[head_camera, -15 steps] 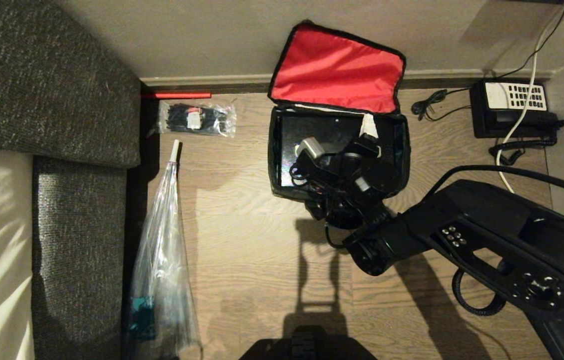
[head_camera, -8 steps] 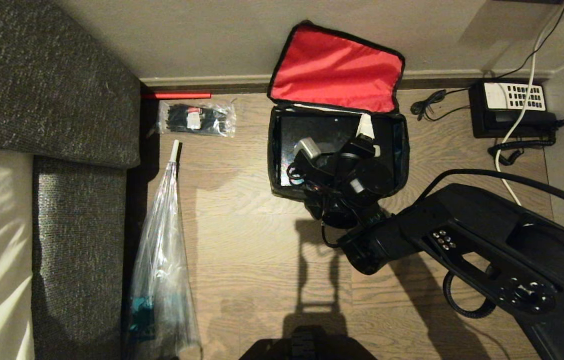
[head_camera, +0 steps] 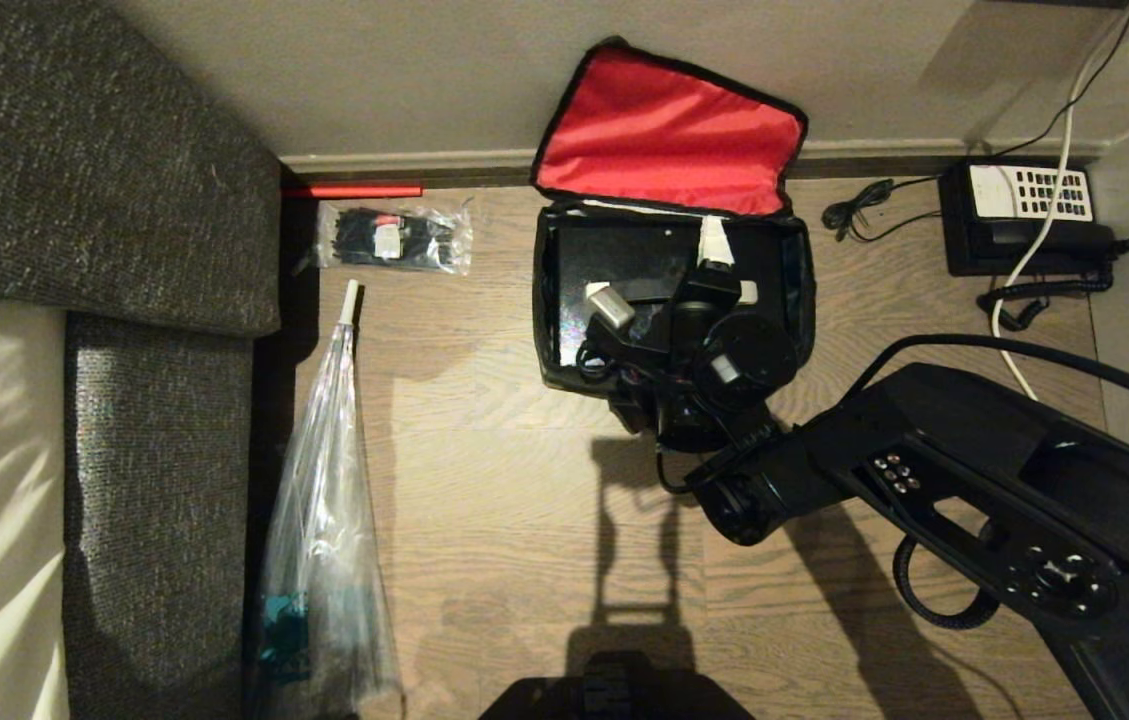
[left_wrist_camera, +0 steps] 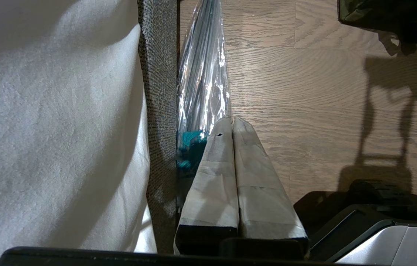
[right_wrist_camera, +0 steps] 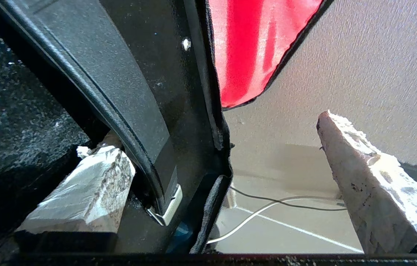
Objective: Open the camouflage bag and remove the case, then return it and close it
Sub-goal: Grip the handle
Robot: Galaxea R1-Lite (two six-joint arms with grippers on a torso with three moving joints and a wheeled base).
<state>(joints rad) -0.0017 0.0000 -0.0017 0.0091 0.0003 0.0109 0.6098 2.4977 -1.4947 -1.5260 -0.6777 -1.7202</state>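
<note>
Head view showed the boxy green-and-black camouflage bag (head_camera: 672,300) open on the wood floor, red lid back, the flat black rectangular case (head_camera: 624,265) inside. The right gripper (head_camera: 669,275) gaped, 1 finger under the case's handle, 1 above the case; clamping might pinch the handle. The left gripper (left_wrist_camera: 233,122), clenched, held nothing.

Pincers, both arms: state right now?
Left pincer: closed, empty, parked beside the sofa.
Right pincer: open, one finger under the case's handle, the other above the case; nothing held.
</note>
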